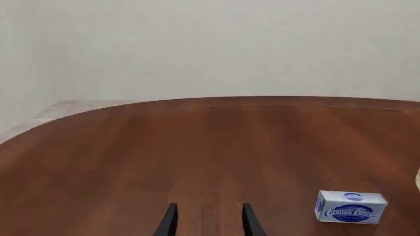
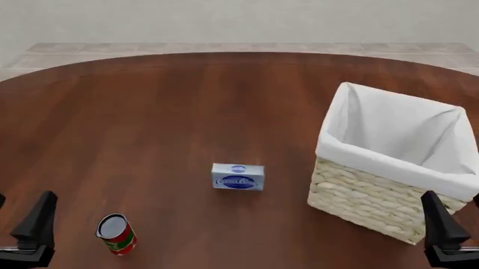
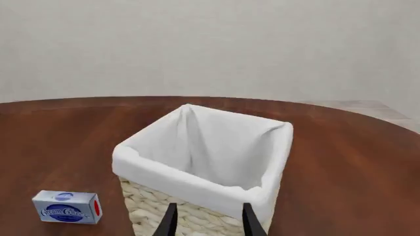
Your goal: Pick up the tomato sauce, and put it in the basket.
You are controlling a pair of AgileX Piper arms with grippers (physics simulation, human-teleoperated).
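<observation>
The tomato sauce (image 2: 116,233) is a small red-labelled can with a silvery top, standing upright near the table's front left. My left gripper (image 2: 19,216) sits just left of it, apart from it, and is open with nothing between its fingers (image 1: 169,219). The can does not show in either wrist view. The basket (image 2: 374,204), pale wicker with a white cloth lining, stands at the right. My right gripper (image 2: 458,216) hovers at the basket's near right corner, open and holding nothing. In the right wrist view the basket (image 3: 190,186) fills the space just beyond that gripper (image 3: 208,216).
A blue-and-white rectangular box (image 2: 238,176) lies on the brown wooden table (image 2: 187,112) between can and basket; it also shows as the box (image 1: 351,207) in the left wrist view and the box (image 3: 67,207) in the right one. A pale wall rises behind the table's curved far edge.
</observation>
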